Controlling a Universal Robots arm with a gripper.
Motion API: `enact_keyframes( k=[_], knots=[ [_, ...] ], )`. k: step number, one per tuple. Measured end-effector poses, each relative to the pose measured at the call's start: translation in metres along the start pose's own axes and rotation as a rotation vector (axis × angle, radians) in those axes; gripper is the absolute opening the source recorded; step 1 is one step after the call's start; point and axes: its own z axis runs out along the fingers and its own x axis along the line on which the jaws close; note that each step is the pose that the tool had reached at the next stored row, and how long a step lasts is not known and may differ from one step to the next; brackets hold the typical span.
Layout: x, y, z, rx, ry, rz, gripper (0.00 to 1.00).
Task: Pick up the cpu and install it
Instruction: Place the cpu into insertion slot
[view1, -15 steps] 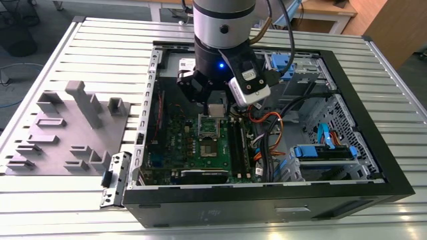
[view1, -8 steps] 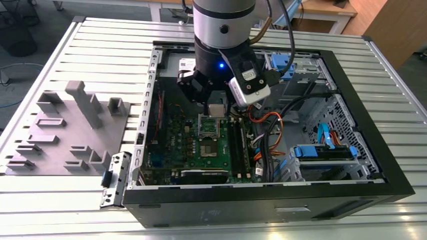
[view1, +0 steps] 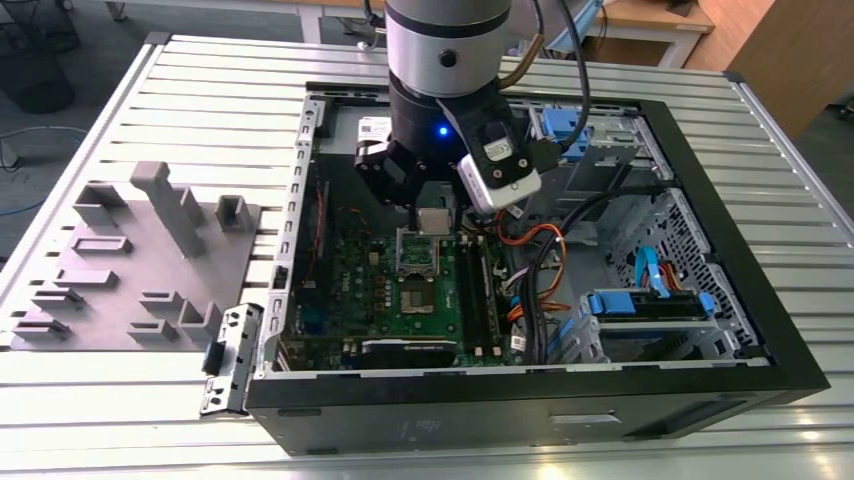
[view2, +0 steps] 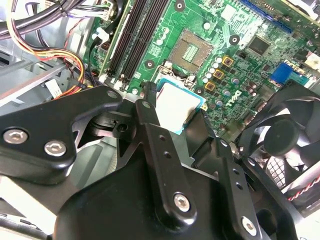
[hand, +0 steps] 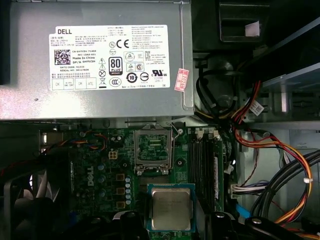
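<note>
The cpu (hand: 171, 207), a small square chip with a silvery top and pale rim, hangs level above the green motherboard (hand: 95, 170). My gripper (hand: 171, 222) is shut on it, with one black finger against each of two opposite edges. In the second wrist view the cpu (view2: 177, 104) sits between the fingers (view2: 150, 125), a short way from the open socket (view2: 192, 47). In the exterior view the gripper (view1: 430, 215) holds the cpu (view1: 434, 221) inside the computer case (view1: 534, 400), just above the socket (view1: 419, 255). The socket frame (hand: 152, 150) lies beside the held chip.
A grey power supply (hand: 100, 60) borders the socket. Bundled coloured cables (hand: 265, 150) and memory slots (hand: 205, 155) run alongside. A black fan (view2: 285, 135) stands near the gripper. A grey moulded tray (view1: 134, 260) rests on the slatted table at the exterior view's left.
</note>
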Motion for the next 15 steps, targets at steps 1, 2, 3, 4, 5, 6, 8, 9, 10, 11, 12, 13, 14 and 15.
enact_keyframes(
  k=[1,2,3,4,5,6,8,9,10,11,12,13,14,15],
  knots=[
    [0.0,0.0,0.0,0.0001,-0.0005,0.0,0.47],
    [0.0,0.0,0.0,0.0001,-0.001,0.0,0.47],
    [0.0,0.0,0.0,0.0002,-0.0015,0.0,0.47],
    [0.0,0.0,0.0,0.0002,-0.002,0.001,0.47],
    [0.0,0.0,0.0,0.0003,-0.0026,0.001,0.47],
    [0.0,0.0,0.0,0.0004,-0.0031,0.001,0.47],
    [0.0,0.0,0.0,0.0005,-0.0042,0.001,0.47],
    [0.0,0.0,0.0,0.0005,-0.0047,0.001,0.47],
    [0.0,0.0,0.0,0.0006,-0.0052,0.002,0.47],
    [0.0,0.0,0.0,0.0007,-0.0057,0.002,0.47],
    [0.0,0.0,0.0,0.0007,-0.0062,0.002,0.47],
    [0.0,0.0,0.0,0.0008,-0.0068,0.002,0.47],
    [0.0,0.0,0.0,0.0009,-0.0072,0.002,0.47],
    [0.0,0.0,0.0,0.0009,-0.0078,0.002,0.47]
  ],
)
